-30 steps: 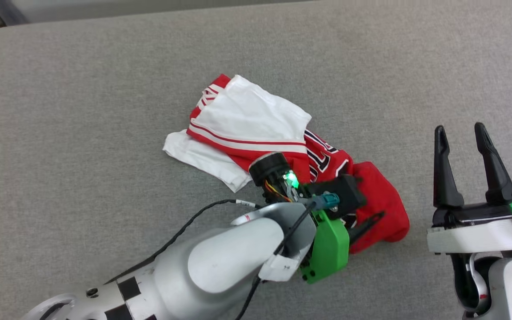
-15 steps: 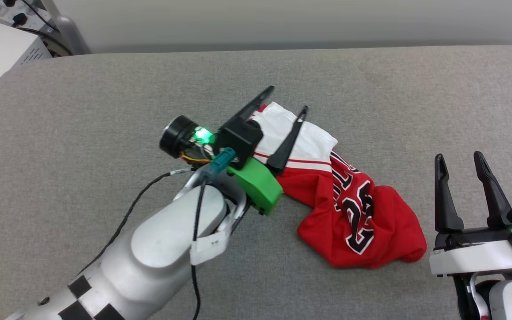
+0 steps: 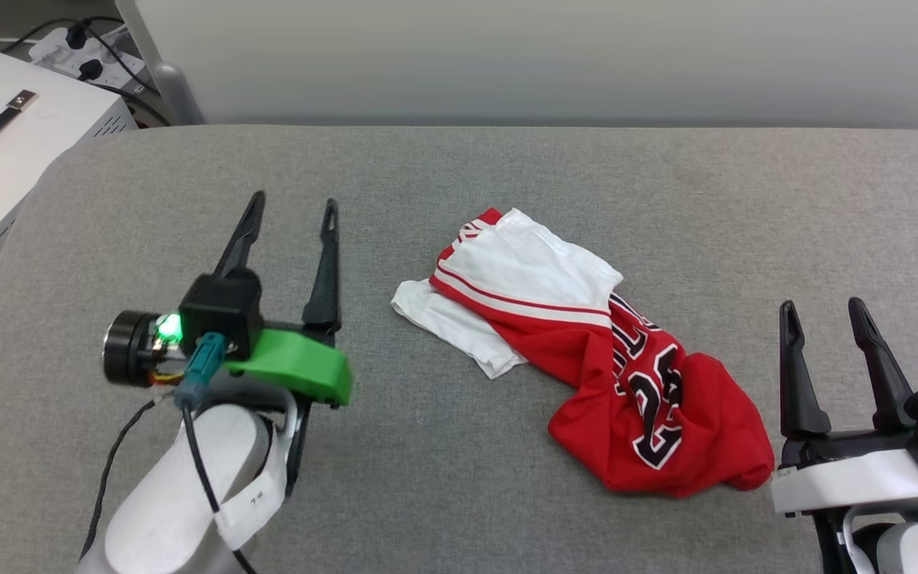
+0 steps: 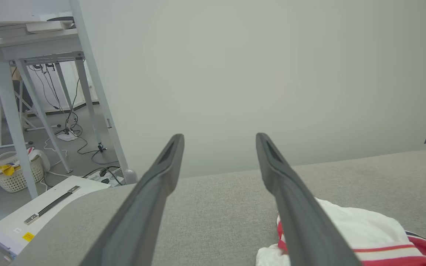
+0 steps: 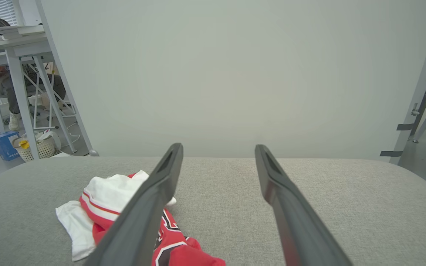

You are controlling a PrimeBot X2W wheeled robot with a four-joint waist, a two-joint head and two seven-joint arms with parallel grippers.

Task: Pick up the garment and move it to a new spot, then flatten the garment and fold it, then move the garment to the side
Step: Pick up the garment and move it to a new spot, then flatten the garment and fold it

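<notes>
**Left arm had drawn clear, leaving the jersey loose in a heap**

The left gripper (image 3: 295,199), which half a second before had hung over the white sleeve, had swung off to the left. It stood well apart from the garment (image 3: 586,351), fingers spread wide and empty. The head camera had tilted up too, so more of the far edge showed.

The right gripper (image 3: 821,305) sat at the near right, likewise wide and empty, just beside the red bunched end (image 3: 714,430); whether it touched could not be told.

The garment lay crumpled on the grey padded surface (image 3: 459,175), right of middle. It ran from that red bunch nearest the robot, past the black "23" (image 3: 654,399), out to the white sleeve (image 3: 539,263) folded over at the far left.

It looked light, thin and limp, likely to slump and slip, but not fragile. The best holds seemed to be the striped trim (image 3: 507,299) and the red end's edge, pinched at two spots so that it would hang open for flattening. Beyond stood a pale wall (image 3: 507,56).
</notes>
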